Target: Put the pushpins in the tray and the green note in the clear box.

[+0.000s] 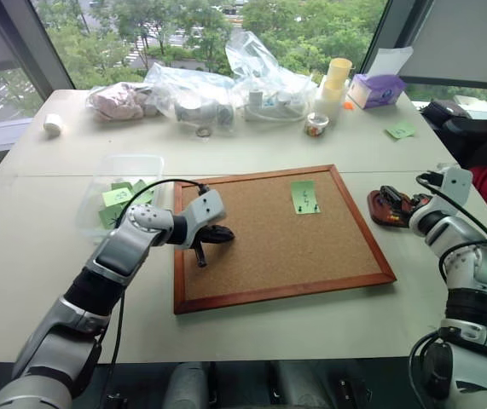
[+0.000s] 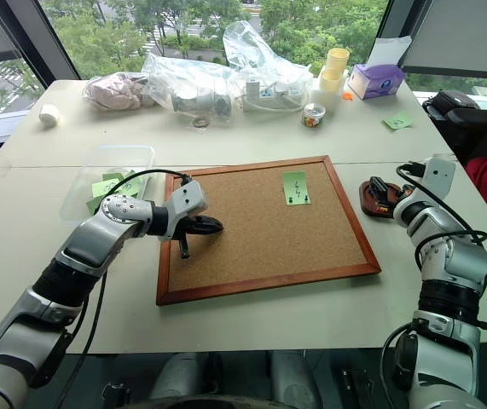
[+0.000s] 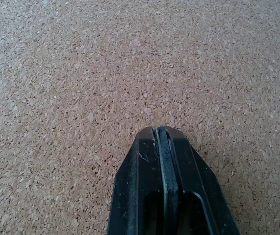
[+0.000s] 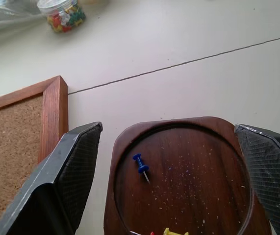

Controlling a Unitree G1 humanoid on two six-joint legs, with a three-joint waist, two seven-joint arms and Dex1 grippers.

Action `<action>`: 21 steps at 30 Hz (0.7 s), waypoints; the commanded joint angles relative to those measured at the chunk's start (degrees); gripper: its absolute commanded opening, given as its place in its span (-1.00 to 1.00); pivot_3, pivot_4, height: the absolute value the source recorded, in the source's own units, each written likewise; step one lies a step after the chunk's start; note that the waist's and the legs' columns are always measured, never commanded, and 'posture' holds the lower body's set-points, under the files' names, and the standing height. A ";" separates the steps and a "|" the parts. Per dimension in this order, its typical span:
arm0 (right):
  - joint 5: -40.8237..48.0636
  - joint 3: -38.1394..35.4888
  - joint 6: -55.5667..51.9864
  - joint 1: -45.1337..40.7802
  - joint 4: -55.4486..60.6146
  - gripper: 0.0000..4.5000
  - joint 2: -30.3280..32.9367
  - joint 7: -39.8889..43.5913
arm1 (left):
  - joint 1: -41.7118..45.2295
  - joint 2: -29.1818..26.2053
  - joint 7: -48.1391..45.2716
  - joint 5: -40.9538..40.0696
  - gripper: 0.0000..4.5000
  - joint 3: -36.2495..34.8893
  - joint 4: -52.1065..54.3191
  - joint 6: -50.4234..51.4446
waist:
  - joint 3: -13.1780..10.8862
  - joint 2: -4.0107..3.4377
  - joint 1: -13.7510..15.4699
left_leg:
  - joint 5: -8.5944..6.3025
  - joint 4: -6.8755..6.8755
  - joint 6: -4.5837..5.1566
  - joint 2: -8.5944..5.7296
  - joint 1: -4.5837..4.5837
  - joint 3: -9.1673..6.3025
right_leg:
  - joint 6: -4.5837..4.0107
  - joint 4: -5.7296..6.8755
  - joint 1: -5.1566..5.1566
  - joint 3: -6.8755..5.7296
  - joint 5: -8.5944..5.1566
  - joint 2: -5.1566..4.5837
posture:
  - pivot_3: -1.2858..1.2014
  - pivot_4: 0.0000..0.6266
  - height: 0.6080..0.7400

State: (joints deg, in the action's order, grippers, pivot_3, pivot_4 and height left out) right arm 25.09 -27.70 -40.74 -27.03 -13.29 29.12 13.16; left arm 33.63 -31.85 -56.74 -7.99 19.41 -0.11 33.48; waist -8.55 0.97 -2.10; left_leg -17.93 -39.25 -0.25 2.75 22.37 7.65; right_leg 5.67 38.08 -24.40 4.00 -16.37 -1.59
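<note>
I count one blue pushpin (image 4: 141,165) in the tray (image 4: 189,132), perhaps another; right gripper (image 4: 171,171) spread wide, left gripper (image 3: 162,147) pinched shut, empty.

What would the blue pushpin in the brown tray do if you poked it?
The blue pushpin would probably skid or roll: it lies on its side on the tray's smooth floor. It looks tiny, so likely very light. Its bare point could prick.

Pale-green note (image 1: 305,197) w/ small dark marks, on speckled tan cork board (image 1: 260,256), red-brown wood frame. Tray (image 4: 189,171) dk red-brown; blue pushpin (image 4: 141,165) inside. Counter (image 1: 55,281) off-white. Purple tissue box (image 1: 378,89) at far right corner.
</note>
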 commanded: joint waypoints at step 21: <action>-5.41 21.95 9.57 4.56 13.00 0.96 -2.13 16.06 | 0.33 -0.15 -0.46 0.60 -1.00 -0.39 0.84 -1.24 | -0.02 0.01 -0.02 | -0.03 -0.01 0.05 -0.01 0.04 -0.03 | 0.00 -0.02 -0.01 -0.01 0.00 0.02 | 0.03 -0.52 0.97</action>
State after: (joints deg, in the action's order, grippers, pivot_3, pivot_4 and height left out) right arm 20.20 -5.35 -32.82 -21.42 -0.32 27.18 29.06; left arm 33.52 -31.82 -57.15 -7.73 19.40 -0.12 32.81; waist -8.57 0.98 -2.12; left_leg -17.96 -39.26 -0.20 2.74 22.41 7.62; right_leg 5.67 38.06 -24.42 3.98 -16.37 -1.57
